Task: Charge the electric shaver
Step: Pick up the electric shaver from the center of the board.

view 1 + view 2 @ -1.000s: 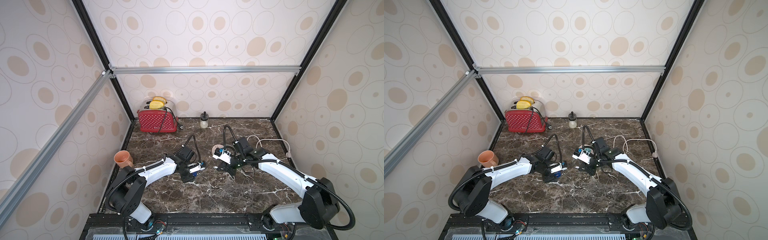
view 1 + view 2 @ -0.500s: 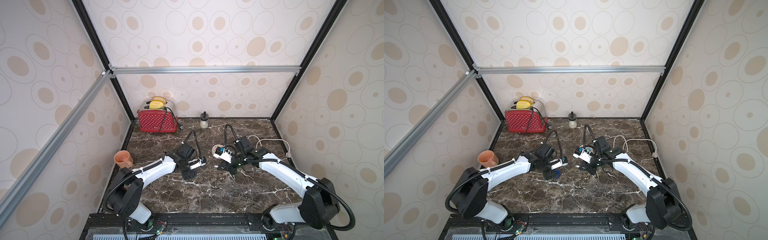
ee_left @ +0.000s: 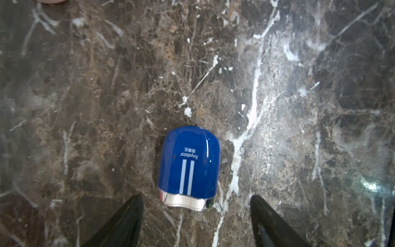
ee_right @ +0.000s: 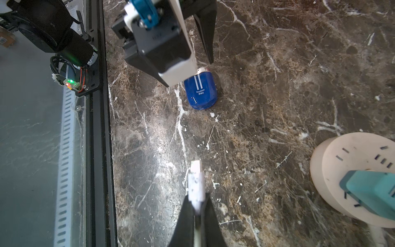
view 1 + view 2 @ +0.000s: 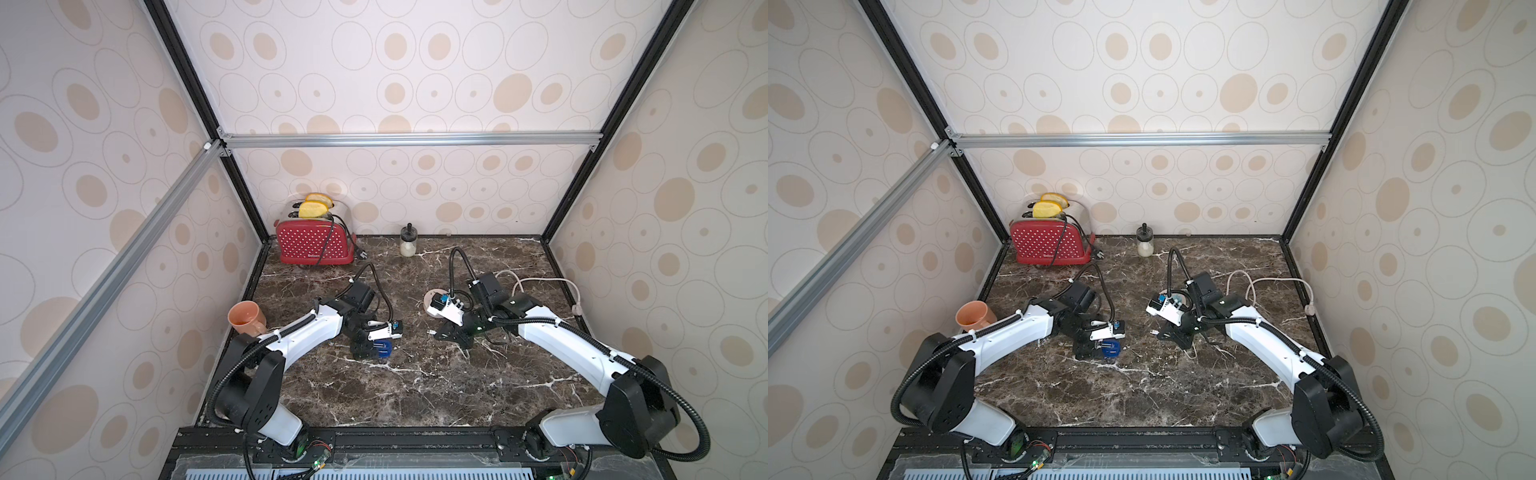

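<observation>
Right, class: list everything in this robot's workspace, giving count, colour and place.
electric shaver: 1, dark blue, lying on tabletop, left of centre
plug: 1, white, in right tool
power strip: 1, pale pink, tabletop, right of centre
adapter: 1, teal, on power strip
toaster: 1, red, back left corner
toast slices: 2, yellow, in toaster
jar: 1, clear, by back wall
cup: 1, orange, left edge
cable: 1, pale, looped at right side
left tool: 1, black, open, tips flanking electric shaver's end
right tool: 1, black, shut on plug
</observation>
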You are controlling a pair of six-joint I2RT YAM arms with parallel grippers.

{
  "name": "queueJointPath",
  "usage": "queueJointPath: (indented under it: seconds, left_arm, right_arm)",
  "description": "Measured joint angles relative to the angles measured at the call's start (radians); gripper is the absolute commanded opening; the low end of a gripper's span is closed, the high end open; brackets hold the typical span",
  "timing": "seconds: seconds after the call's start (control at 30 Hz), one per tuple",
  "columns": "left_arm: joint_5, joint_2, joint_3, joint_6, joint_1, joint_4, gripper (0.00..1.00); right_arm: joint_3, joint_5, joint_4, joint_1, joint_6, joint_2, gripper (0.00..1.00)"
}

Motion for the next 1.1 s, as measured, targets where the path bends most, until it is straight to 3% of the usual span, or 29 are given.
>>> queueJointPath:
  seconds: [0.43, 0.9, 1.0, 1.1]
  left_arm:
    - [0.012, 0.049, -0.047, 0.023, 0.018, 0.158, 0.82]
    - [0.004, 0.119, -0.019, 0.031, 0.019, 0.102, 0.8]
    - [0.004, 0.116, -0.025, 0.022, 0.019, 0.113, 0.74]
    - [0.009, 0.116, -0.03, 0.016, 0.019, 0.119, 0.55]
  right_arm:
    - [0.0, 0.0, 0.0, -0.009, 0.003, -0.003, 0.0]
    - [0.0, 0.003, 0.0, -0.01, 0.007, -0.003, 0.0]
    - [0.0, 0.003, 0.001, -0.01, 0.007, -0.003, 0.0]
    - [0.0, 0.003, 0.0, -0.01, 0.007, -0.003, 0.0]
